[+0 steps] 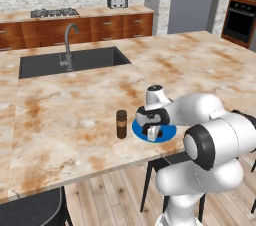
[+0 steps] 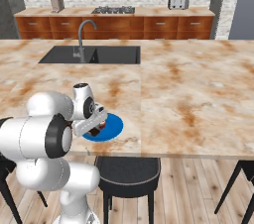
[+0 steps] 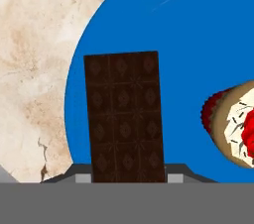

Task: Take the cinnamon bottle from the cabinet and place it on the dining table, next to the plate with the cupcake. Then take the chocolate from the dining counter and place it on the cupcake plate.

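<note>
The chocolate point(image 3: 126, 119) is held in the gripper point(image 3: 128, 178). The jaws are closed narrow on its lower end and the bar hangs over the blue plate point(image 3: 149, 29). In the hand view its long axis runs from 6 o'clock to 12 o'clock, leaning a little toward 11, and the free end points away from the hand, toward the plate. Its flat, embossed face is turned to the camera. Whether the free end already touches the plate, I cannot tell.

The cupcake point(image 3: 233, 124) sits at 3 o'clock from the bar, near it but apart, on the same plate.

In the left base view the gripper point(image 1: 152, 131) is low over the plate point(image 1: 170, 132), at the near edge of the table point(image 1: 75, 105). The bottle point(image 1: 121, 123) stands upright just beside the plate, at 9 o'clock from it, with its cap up.

So, as I judge it, the first half of the task is done: the bottle is out of the cabinet and placed next to the cupcake plate. The second half is almost finished: the chocolate is brought above the plate but not yet released. What is left is to lower it if needed, open the jaws so that the bar lies flat on the blue surface, clear of the cupcake, and pull the hand back.
</note>
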Tool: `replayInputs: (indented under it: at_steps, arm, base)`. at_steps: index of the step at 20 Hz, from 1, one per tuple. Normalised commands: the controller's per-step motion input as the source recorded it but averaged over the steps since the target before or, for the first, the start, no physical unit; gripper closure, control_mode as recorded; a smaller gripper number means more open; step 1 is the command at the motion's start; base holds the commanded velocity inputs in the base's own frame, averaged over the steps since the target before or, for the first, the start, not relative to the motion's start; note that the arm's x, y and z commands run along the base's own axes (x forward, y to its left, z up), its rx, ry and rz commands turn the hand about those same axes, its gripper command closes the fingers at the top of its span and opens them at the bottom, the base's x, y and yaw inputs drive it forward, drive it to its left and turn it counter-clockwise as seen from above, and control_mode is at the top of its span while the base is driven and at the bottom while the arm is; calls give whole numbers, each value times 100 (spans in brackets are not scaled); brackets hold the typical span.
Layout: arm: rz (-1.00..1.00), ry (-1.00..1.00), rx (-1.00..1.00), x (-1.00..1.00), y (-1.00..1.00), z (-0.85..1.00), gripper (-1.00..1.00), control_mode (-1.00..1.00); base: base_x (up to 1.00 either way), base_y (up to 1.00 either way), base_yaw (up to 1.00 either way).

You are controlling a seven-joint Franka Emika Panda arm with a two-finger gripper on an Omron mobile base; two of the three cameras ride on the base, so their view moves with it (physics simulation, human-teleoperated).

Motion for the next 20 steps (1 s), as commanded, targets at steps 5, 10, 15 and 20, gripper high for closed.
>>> replayInputs:
  at_steps: [5, 10, 15, 20]
  arm:
    - [0, 0, 4, 20, -15, 0, 100, -100]
    - [0, 0, 1, 9, -3, -4, -100, -100]
    - [0, 0, 3, -16, 1, 37, -100, -100]
    - [0, 0, 0, -50, 0, 96, -100, -100]
  base:
    - [0, 0, 0]
    - [0, 0, 0]
    - [0, 0, 0]
    - [0, 0, 0]
